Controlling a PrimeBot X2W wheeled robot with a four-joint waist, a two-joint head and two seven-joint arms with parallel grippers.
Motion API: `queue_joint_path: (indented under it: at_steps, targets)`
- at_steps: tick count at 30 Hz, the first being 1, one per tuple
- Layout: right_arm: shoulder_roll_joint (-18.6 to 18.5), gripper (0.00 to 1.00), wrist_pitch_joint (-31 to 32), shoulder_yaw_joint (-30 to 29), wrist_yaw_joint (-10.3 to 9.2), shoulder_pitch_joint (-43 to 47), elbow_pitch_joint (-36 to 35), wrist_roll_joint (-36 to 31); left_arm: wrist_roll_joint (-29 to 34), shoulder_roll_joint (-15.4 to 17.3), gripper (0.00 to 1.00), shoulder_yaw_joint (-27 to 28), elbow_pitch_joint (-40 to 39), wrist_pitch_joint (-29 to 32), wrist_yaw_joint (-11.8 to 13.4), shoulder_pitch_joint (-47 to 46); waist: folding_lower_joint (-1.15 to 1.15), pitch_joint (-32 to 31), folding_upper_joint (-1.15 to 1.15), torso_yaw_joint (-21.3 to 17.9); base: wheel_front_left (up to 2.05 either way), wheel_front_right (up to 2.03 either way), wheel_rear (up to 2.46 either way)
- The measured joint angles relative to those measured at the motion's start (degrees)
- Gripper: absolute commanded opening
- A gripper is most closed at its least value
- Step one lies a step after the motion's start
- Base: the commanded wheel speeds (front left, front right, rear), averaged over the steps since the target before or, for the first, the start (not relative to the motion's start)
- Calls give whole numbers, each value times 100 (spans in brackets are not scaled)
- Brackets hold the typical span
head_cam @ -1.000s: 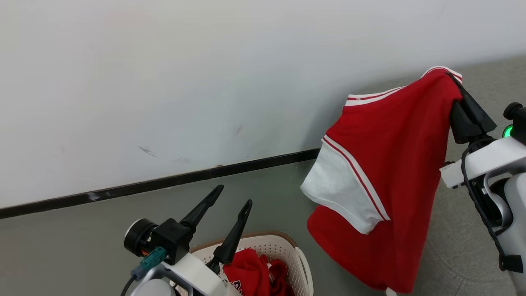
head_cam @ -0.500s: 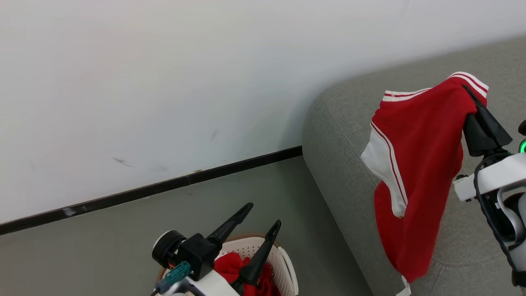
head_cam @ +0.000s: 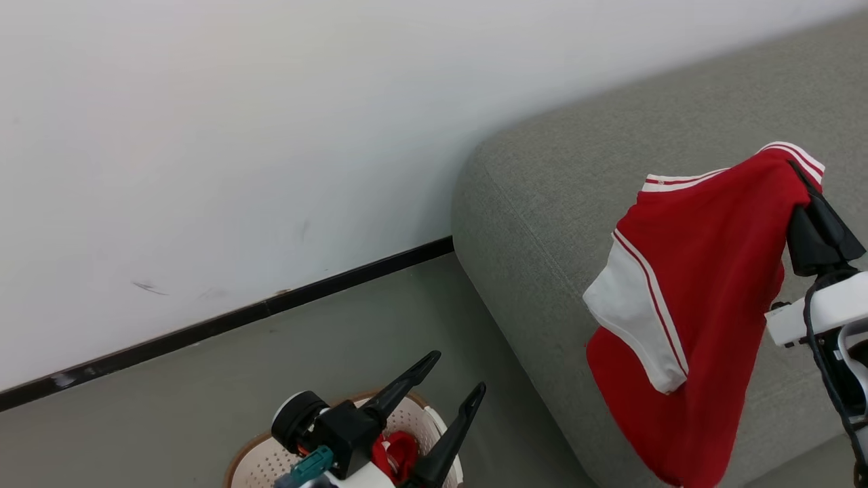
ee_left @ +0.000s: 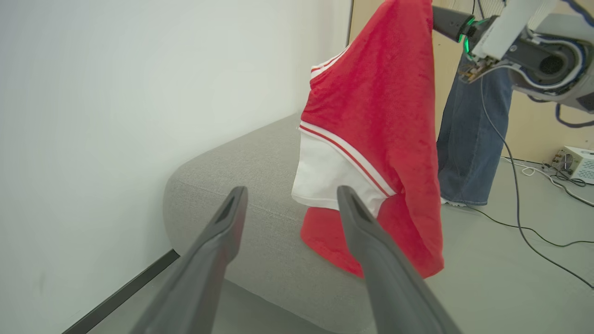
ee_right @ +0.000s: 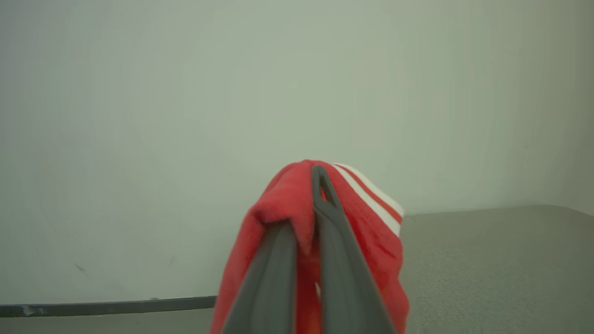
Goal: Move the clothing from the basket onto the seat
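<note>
Over the grey seat (head_cam: 542,203) on the right, my right gripper (head_cam: 803,186) has its fingers pressed together, pinching the red clothing (head_cam: 705,285) by its striped edge. The garment hangs down, its white sleeve toward the left. At near left, my left gripper (head_cam: 457,371) hovers above the basket (head_cam: 261,461), fingers spread wide and empty. More red cloth (head_cam: 400,453) lies inside the basket, which stands on the floor (head_cam: 203,379) beside the seat.
</note>
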Motion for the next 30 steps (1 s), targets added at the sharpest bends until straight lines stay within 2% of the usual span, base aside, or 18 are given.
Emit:
queue_joint_path:
  at_steps: [7,12,21,30]
  targets:
    - [137,0,364,223,0,-169,141,541,21,-2,100,-42,-145,-5,0,15,0,176,0,-171,0,0,0]
    - [167,0,693,170,0,-1016,360,938,107,65,100,31,-265,-7,9,14,0,368,0,-178,0,0,0]
    - [-157,0,1244,-683,0,-2963,760,1043,346,288,100,222,-733,-7,111,-91,0,762,0,-51,0,0,0]
    - [-639,0,1695,-981,0,-4102,1446,681,478,415,100,211,-1190,55,144,-263,0,1183,0,181,0,0,0]
